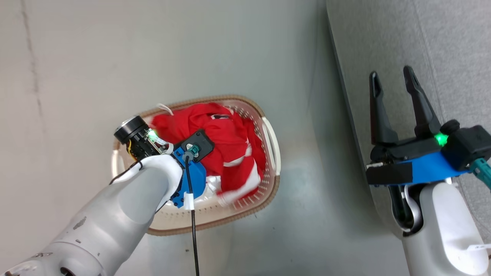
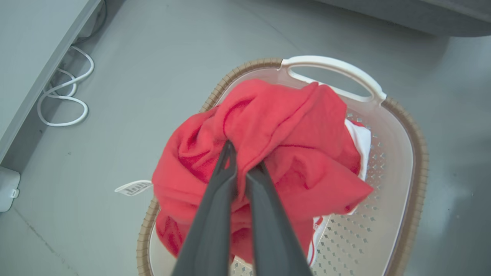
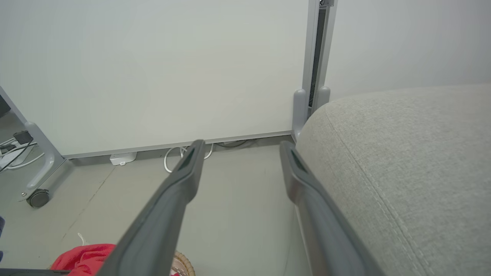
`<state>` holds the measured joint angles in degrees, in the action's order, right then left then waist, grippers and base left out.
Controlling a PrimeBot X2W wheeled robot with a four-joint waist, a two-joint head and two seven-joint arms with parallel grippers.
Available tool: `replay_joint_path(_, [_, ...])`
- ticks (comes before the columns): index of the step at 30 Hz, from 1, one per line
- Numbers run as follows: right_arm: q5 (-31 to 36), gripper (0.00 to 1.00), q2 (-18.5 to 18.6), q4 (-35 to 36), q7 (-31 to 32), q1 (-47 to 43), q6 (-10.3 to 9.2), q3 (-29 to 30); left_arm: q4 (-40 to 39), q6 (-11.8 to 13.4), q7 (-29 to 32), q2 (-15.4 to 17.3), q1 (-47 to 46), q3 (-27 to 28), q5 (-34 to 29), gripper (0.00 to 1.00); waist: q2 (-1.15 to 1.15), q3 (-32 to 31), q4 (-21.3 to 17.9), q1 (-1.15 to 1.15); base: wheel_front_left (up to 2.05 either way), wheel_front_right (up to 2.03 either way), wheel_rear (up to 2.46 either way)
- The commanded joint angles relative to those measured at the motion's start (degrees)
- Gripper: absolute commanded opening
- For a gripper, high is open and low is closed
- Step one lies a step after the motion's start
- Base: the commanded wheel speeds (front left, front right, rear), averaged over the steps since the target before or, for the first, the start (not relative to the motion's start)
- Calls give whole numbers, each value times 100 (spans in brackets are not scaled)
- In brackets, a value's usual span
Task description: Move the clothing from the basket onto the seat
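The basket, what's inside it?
Red clothing with white trim, bunched up and pinched by the left gripper. Beside it the basket shows bare holey plastic; whatever lies under the pile is covered.

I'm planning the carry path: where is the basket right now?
In the head view the basket sits on the floor left of centre, the grey seat to its right, the left tool gripping red clothing in it.

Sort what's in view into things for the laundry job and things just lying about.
Job: clothing, pinched by the shut left gripper; basket; seat; open right gripper.
Lying about: white cable on the floor; caster wheel; white box by the wall.
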<state>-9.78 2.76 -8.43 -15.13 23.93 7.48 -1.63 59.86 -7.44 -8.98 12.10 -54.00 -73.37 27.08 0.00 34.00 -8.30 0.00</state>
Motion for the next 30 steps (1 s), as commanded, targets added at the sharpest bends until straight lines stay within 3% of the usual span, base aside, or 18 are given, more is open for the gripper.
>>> replay_joint_path(1, [29, 100, 21, -34, -4, -118, 3, 25, 33, -5, -135, -52, 58, -15, 100, 0, 0, -358, 154, 0, 0, 0, 0])
replay_joint_path(13, [180, 100, 21, -221, -4, -705, 3, 163, -183, -5, -626, -240, 92, 321, 876, 0, 0, -1395, 334, 0, 0, 0, 0])
replay_joint_path(30, [180, 100, 22, -440, -4, -1515, 3, 162, -1701, 193, -629, -48, 961, 1865, 411, 0, 0, -2701, 411, 0, 0, 0, 0])
